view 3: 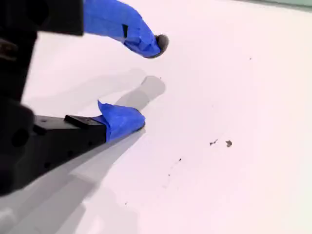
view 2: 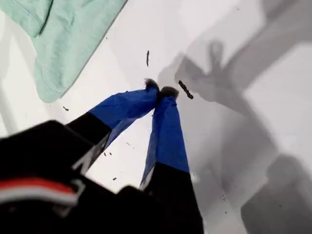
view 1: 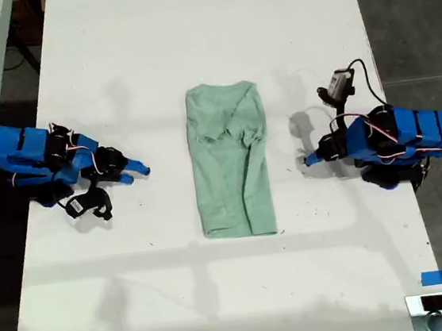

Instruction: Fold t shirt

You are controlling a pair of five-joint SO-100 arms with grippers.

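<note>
Both grippers are holding nothing: my first gripper [view 2: 161,91] is resting tips-together on the white table [view 1: 112,50], my second gripper [view 3: 146,83] gaping wide above it, the t shirt [view 1: 231,160] lying folded between them.

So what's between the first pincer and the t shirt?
Only bare white table, in the first wrist view, between my first pincer and the t shirt.

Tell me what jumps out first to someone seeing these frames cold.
The pale mint-green t shirt, already a long narrow rectangle, lies mid-table between two blue arms. Neither touches it: my first gripper is shut on nothing over bare table near a shirt corner, and my second gripper hangs open above bare white surface.
</note>
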